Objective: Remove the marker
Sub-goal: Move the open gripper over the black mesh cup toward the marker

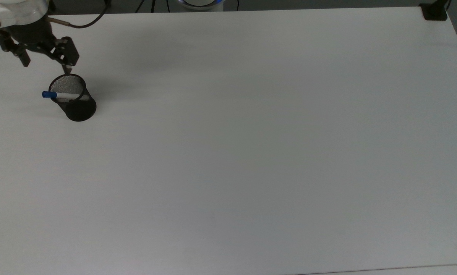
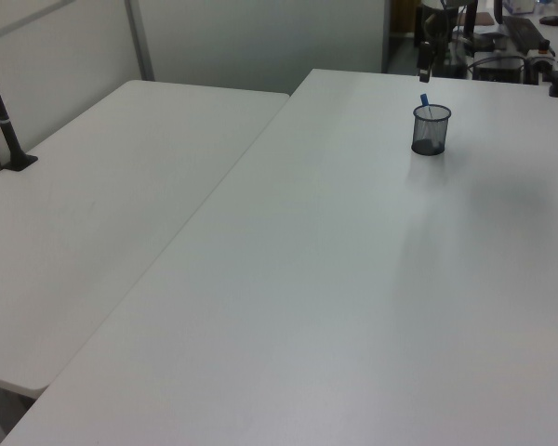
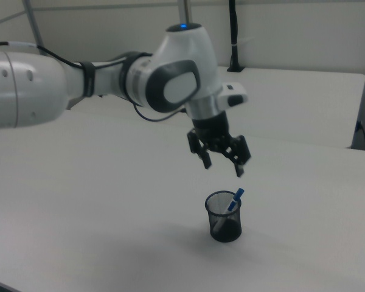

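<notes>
The marker [image 1: 62,95], white-barrelled with a blue cap, leans inside a black mesh cup [image 1: 75,101] at the top view's left; its cap pokes out over the rim. It also stands in the cup [image 3: 224,217] with the marker [image 3: 233,201] tilted right in the right view, and the marker [image 2: 425,100] rises from the cup [image 2: 430,129] in the left view. My gripper [image 1: 46,65] hangs open above and just behind the cup, nothing between its fingers. In the right view the gripper [image 3: 222,168] hovers over the cup's rim.
The white table [image 1: 251,152] spreads wide to the top view's right. A second white table [image 2: 102,195] adjoins it on the left view's left. A black clamp mount [image 1: 434,11] sits at the top view's far right corner.
</notes>
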Robot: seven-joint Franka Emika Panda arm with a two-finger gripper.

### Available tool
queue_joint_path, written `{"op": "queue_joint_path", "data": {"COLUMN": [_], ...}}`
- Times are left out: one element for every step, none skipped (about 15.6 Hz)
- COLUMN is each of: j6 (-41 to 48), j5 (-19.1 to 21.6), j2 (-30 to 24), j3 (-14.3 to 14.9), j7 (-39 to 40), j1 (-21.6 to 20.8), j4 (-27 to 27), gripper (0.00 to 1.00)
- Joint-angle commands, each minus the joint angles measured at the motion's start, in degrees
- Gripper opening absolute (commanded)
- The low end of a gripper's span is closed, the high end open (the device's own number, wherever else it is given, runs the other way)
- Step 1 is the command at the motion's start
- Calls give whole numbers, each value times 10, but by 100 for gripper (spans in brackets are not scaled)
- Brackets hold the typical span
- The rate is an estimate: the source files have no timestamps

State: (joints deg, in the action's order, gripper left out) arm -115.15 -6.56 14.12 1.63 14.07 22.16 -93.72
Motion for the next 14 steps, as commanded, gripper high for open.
{"op": "queue_joint_path", "data": {"j6": [-19,-25,-38,-48,-56,-60,-60,-60,-61,-60,-61,-61,-67,-81], "j5": [1,1,1,0,0,0,0,0,0,1,1,1,3,6], "j2": [15,21,32,42,48,53,57,64,65,66,68,72,76,77], "j3": [-4,-4,-4,-4,-4,-4,-4,-4,-4,-4,-4,-5,-5,-5], "j7": [34,40,41,40,38,35,34,34,33,33,33,33,33,32], "j1": [27,29,30,30,30,30,29,29,27,26,25,25,24,24], "j4": [-1,-1,-1,-1,-1,-1,-1,-1,-1,-1,-1,-1,-1,-1], "gripper": [92,91,91,89,89,89,89,89,89,88,87,80,71,61]}}
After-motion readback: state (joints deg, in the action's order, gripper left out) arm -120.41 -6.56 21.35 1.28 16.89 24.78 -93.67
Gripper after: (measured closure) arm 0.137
